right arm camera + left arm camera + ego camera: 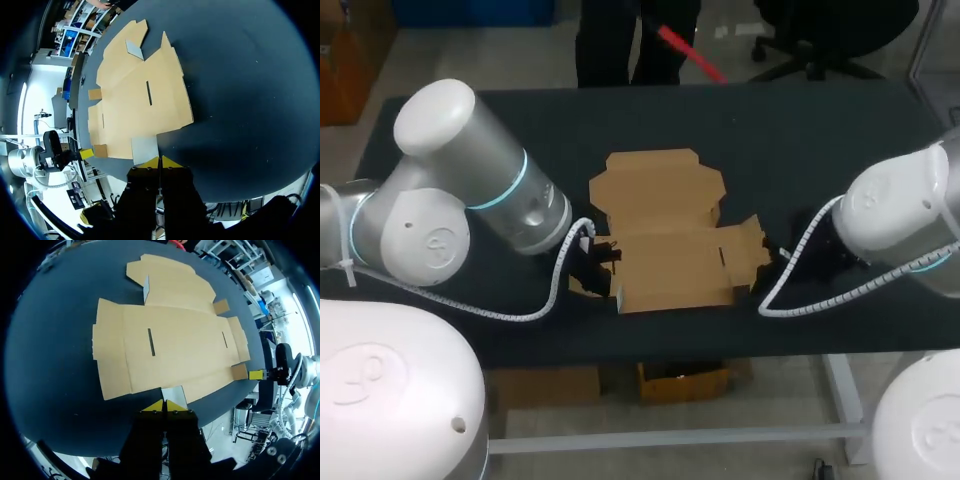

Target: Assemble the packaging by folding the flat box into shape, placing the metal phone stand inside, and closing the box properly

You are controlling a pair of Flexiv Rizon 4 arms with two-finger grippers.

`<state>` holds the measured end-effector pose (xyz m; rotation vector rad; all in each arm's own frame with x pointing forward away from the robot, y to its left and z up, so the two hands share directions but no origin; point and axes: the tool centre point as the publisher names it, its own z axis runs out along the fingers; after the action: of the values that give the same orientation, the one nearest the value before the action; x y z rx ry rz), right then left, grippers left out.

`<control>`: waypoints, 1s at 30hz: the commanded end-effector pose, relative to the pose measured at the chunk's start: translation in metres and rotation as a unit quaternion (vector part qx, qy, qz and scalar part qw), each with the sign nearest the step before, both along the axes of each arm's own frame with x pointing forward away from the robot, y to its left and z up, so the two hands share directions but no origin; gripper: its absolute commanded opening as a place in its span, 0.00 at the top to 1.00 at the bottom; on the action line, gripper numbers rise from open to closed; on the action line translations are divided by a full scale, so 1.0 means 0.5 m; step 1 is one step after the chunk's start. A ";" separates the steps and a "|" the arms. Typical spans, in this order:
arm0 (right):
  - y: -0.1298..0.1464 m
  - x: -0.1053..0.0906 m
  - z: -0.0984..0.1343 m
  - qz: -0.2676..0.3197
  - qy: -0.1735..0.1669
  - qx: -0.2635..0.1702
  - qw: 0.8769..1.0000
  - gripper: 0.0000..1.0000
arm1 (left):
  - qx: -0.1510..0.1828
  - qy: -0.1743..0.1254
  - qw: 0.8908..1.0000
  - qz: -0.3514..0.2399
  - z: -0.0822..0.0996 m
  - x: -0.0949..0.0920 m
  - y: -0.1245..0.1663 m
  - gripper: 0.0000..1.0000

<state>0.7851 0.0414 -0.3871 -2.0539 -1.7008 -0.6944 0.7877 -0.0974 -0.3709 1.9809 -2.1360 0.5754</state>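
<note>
A dark table (800, 130) under even light.

From above and behind, fixed and high: looks down on the whole table (800, 130), with the flat box (670, 235) near mid-picture, the left arm (470, 190) and the right arm (900, 210) coming in from the sides. From the left wrist: sits low and close at one end of the box, faces out past the left gripper (164, 406) along the cardboard to the right gripper (256, 374) at the far end. From the right wrist: mirrors that from the opposite end, equally close, facing back toward the other arm. Shares across all three the box and the dark tabletop around it
</note>
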 end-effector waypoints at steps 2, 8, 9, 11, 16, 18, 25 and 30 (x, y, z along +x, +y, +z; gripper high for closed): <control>-0.040 0.010 0.024 0.009 0.001 0.058 0.998 1.00 | -0.006 0.002 1.000 0.000 0.038 -0.002 0.038 1.00; -0.069 0.025 0.035 0.001 0.001 0.078 0.997 0.89 | -0.020 0.006 1.000 0.001 0.058 0.014 0.071 0.67; -0.074 0.027 0.037 0.000 0.001 0.080 0.997 0.81 | -0.021 0.007 1.000 0.003 0.060 0.016 0.074 0.58; -0.084 0.030 0.040 -0.005 0.001 0.086 0.996 0.69 | -0.023 0.007 1.000 0.004 0.065 0.020 0.082 0.27; -0.110 0.037 0.050 -0.015 0.000 0.101 0.995 0.15 | -0.025 0.006 1.000 0.012 0.077 0.024 0.100 0.00; -0.120 0.037 0.053 -0.021 -0.001 0.104 0.994 0.00 | -0.026 0.004 1.000 0.013 0.083 0.024 0.106 0.00; -0.149 0.038 0.063 -0.032 -0.002 0.123 0.992 0.00 | -0.024 0.001 0.999 0.022 0.099 0.027 0.129 0.00; -0.167 0.038 0.079 -0.038 -0.008 0.133 0.990 0.00 | -0.026 -0.004 0.999 0.033 0.118 0.022 0.146 0.00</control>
<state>0.8079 -0.0336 -0.3541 -2.0357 -1.5268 -0.7975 0.8063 -0.0304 -0.3202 2.0238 -2.0435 0.6367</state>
